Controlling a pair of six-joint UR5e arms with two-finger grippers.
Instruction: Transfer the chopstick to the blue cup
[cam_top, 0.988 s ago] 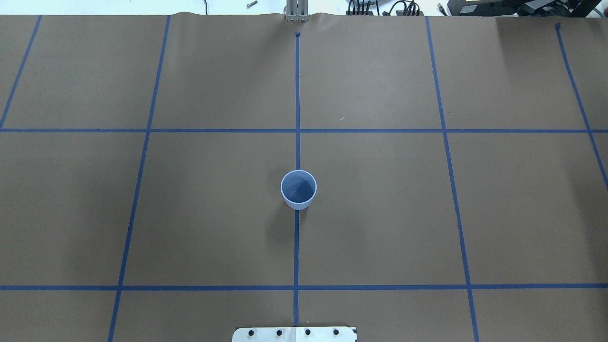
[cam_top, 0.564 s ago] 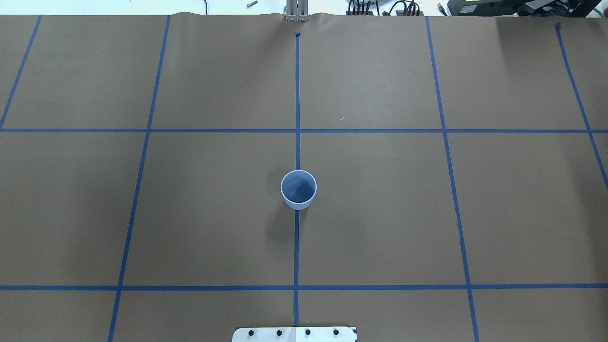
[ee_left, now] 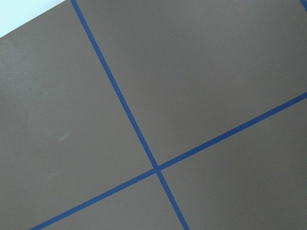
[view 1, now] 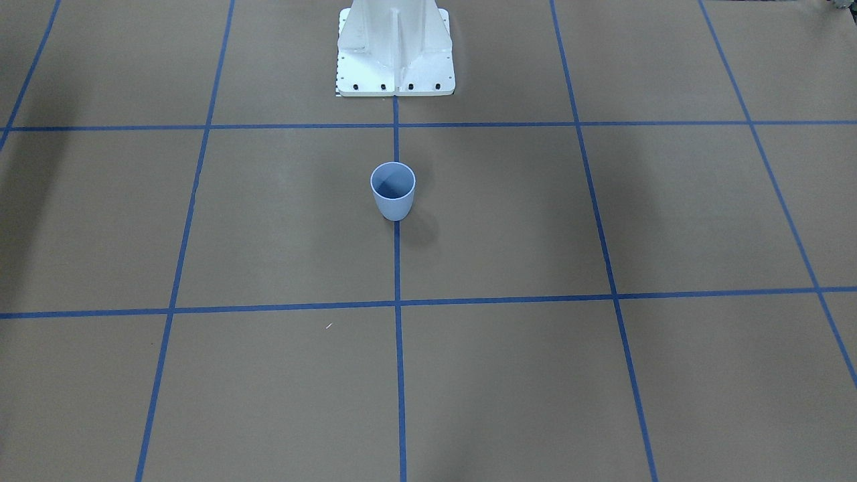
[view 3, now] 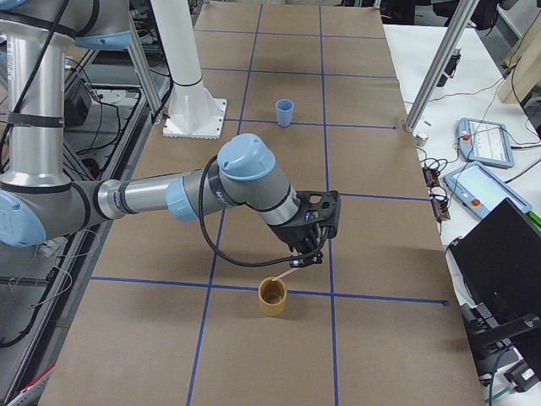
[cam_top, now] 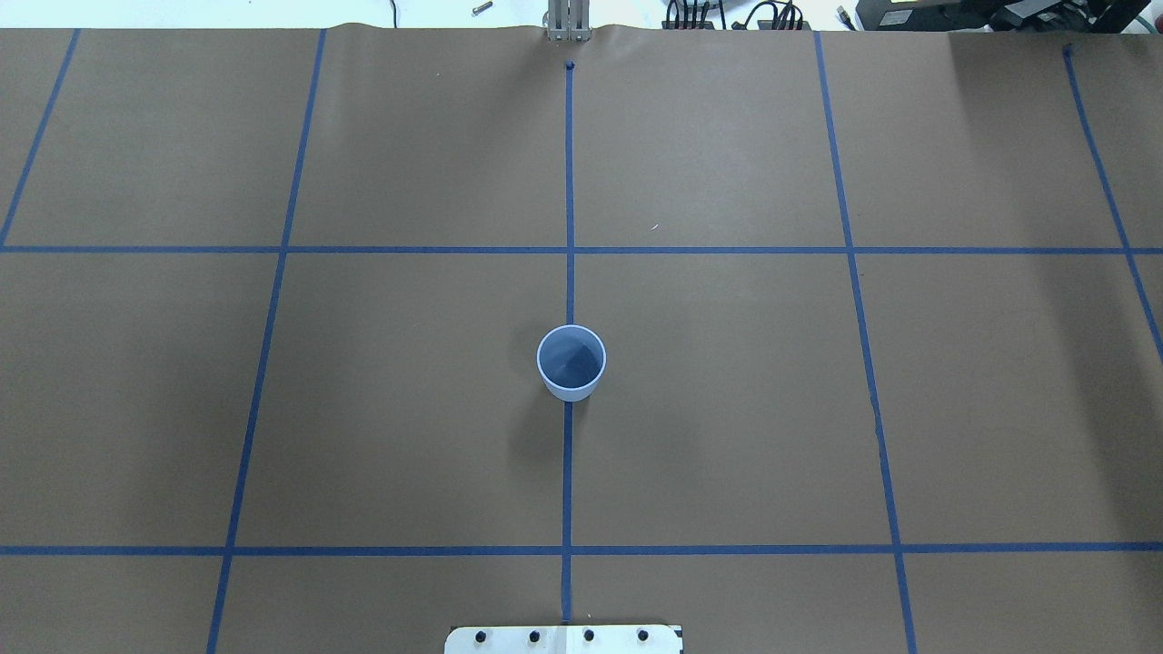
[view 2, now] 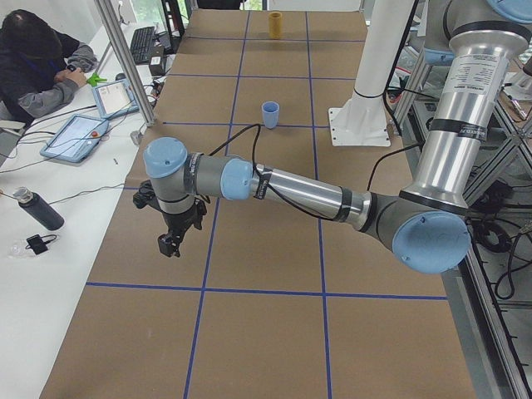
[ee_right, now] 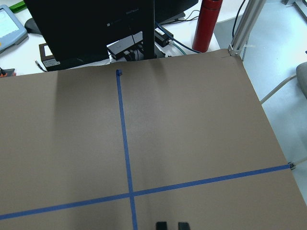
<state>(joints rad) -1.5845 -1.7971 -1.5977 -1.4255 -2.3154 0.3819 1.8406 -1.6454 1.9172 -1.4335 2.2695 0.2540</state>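
Observation:
The blue cup (cam_top: 571, 363) stands upright and empty on the middle tape line; it also shows in the front view (view 1: 393, 191), the left side view (view 2: 270, 114) and the right side view (view 3: 285, 112). My right gripper (view 3: 308, 258) is far from it, at the table's right end, just above a tan cup (view 3: 272, 296). A thin pink chopstick (view 3: 289, 272) slants from its fingers down to that cup's rim. In the right wrist view the gripper (ee_right: 172, 225) has its tips close together. My left gripper (view 2: 170, 241) hovers over the left end; I cannot tell its state.
The robot's white base (view 1: 395, 50) stands on the near side of the blue cup. Blue tape lines (cam_top: 570, 182) divide the brown table cover. A black monitor (ee_right: 91, 28) and a red bottle (ee_right: 207, 24) stand past the table's right end. An operator (view 2: 37, 66) sits beyond the table's far long side.

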